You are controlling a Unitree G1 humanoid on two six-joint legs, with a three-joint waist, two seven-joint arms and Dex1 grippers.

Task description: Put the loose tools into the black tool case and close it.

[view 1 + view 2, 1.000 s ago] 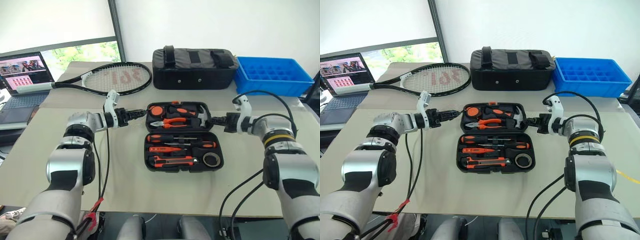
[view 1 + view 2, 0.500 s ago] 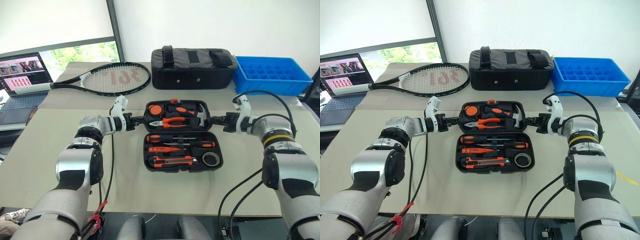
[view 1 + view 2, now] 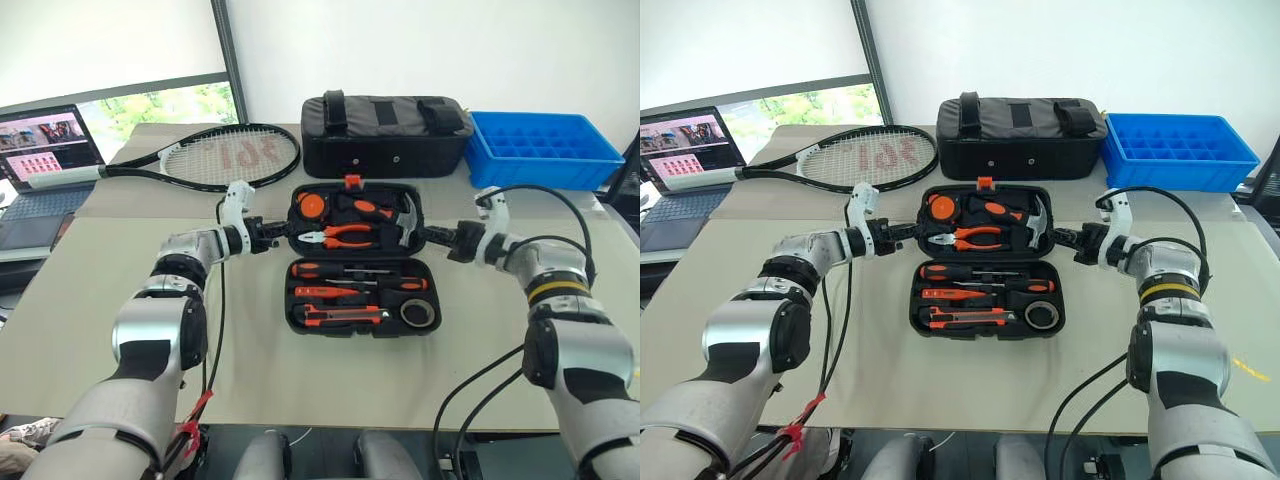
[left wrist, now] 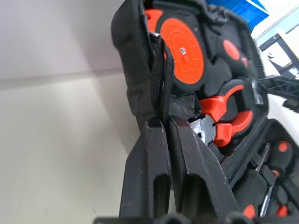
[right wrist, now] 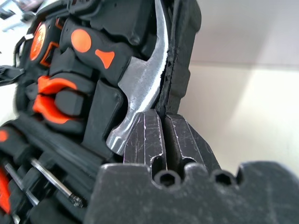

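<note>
The black tool case (image 3: 355, 331) lies open in the middle of the table. Its lid (image 3: 1012, 189) is tilted up, with the orange latch (image 3: 351, 182) at its top. My left gripper (image 3: 283, 232) is shut on the lid's left edge (image 4: 135, 70). My right gripper (image 3: 428, 235) is shut on the lid's right edge (image 5: 184, 51), beside the hammer head (image 5: 140, 88). In the base sit two screwdrivers (image 3: 345, 270), a thin orange tester (image 3: 330, 292), a utility knife (image 3: 345, 318) and a tape roll (image 3: 418, 314). Pliers (image 3: 340, 236) and an orange tape measure (image 3: 312, 205) sit in the lid.
Behind the case stand a black fabric bag (image 3: 385, 135) and, to its right, a blue compartment tray (image 3: 545, 148). A tennis racket (image 3: 225, 155) lies at the back left, next to a laptop (image 3: 45, 150). Bare table lies in front of the case.
My left gripper went from open to shut on the lid's left edge. With both grippers on it, the lid has tipped up from lying flat.
</note>
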